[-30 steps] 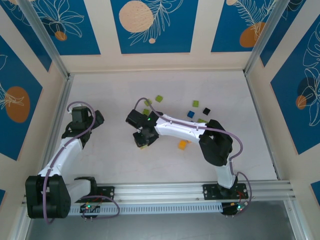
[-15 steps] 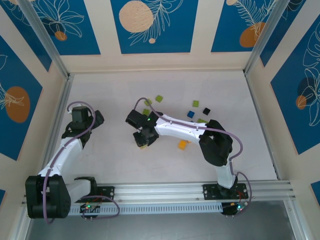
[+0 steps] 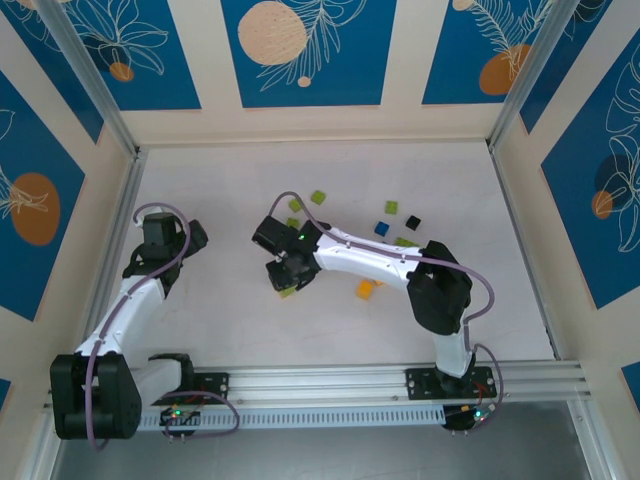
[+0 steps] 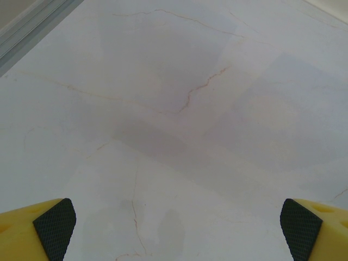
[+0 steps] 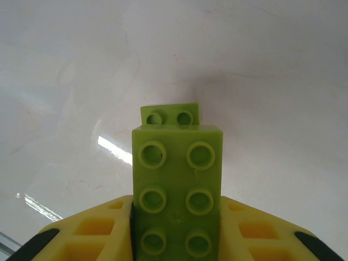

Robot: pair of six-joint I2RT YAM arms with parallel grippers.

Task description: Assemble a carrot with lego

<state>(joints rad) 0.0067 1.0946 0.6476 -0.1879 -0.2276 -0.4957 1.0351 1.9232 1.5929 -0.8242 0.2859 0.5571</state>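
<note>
No legible text or markings anywhere

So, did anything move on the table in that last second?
Barely. The right arm's elbow slid slightly toward the near right edge; the right gripper kept its clamp on the lime green studded plastic brick. The left gripper stayed open and still, and loose pieces like the small orange plastic brick stayed put.
</note>
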